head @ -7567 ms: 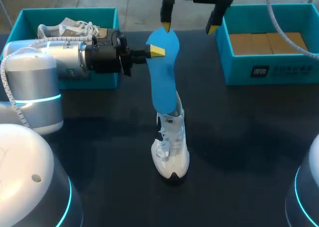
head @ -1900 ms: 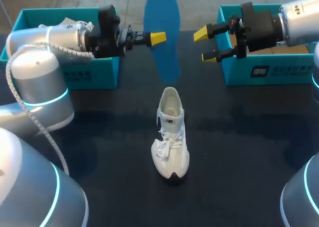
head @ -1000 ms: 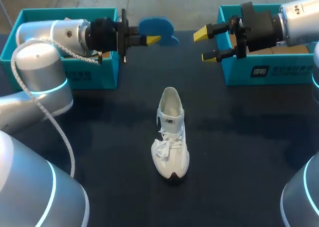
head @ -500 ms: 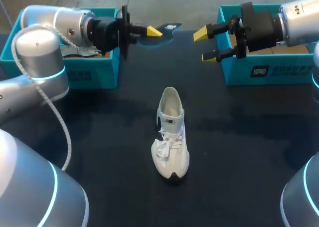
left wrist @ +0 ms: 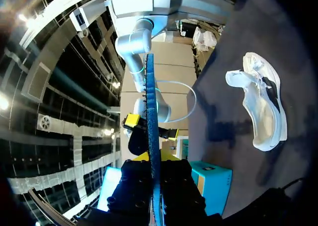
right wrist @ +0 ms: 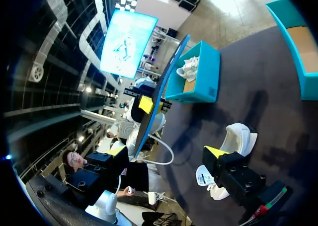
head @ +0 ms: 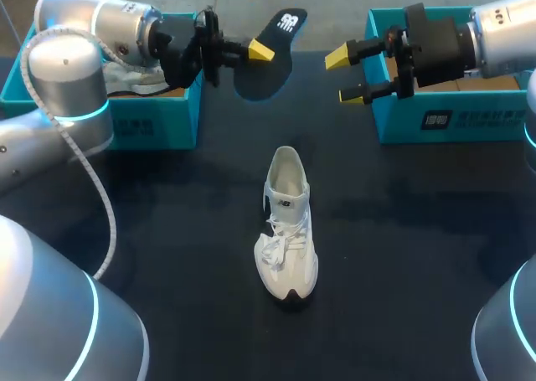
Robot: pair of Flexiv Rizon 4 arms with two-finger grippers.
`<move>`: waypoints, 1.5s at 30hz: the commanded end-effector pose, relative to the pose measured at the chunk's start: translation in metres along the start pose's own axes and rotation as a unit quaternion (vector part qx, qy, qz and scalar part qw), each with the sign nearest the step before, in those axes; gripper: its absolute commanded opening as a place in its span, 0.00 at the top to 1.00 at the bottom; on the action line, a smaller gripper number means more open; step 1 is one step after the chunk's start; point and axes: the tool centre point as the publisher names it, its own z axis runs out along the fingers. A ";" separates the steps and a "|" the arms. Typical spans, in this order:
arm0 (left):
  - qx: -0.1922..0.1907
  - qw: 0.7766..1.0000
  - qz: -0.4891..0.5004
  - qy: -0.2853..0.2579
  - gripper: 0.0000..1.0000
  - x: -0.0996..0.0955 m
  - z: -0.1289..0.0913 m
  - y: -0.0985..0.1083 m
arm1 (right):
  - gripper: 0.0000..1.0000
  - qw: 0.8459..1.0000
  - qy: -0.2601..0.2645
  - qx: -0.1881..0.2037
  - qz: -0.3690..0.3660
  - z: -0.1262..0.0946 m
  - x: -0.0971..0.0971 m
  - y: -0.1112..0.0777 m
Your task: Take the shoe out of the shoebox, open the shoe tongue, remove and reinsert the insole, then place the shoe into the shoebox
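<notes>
While the shoe (head: 286, 230) stood on its sole near the middle of the table (head: 167, 230), toe toward the robot and mouth gaping upward, nothing touched it, and the insole (head: 272, 54) hung in the air well beyond its heel. The left gripper (head: 261, 51) was clamped on that insole from both faces; in the left wrist view the insole ran edge-on between the fingers. In the head view its dark top side faced up and toward the camera, so the step in hand looked to be reinsertion. The insole would go in best toe end first, at a shallow slant along the shoe's length, sliding under the tongue before the heel end was pressed flat. Which end sat in the fingers could not be told for certain. The right gripper (head: 345, 77) hovered off to the side, fingers spread wide and holding nothing, just before the right box (head: 452, 117). It would serve well steadying the shoe at the heel or holding the tongue back, since a lone upright shoe would likely tip or skid under a push. Farthest back, the left box (head: 151, 121) held a second shoe (right wrist: 191, 67).
</notes>
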 end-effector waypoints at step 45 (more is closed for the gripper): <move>-0.125 0.987 0.100 0.011 1.00 0.003 0.048 -0.003 | 0.62 0.999 0.037 0.019 -0.009 0.045 0.007 0.004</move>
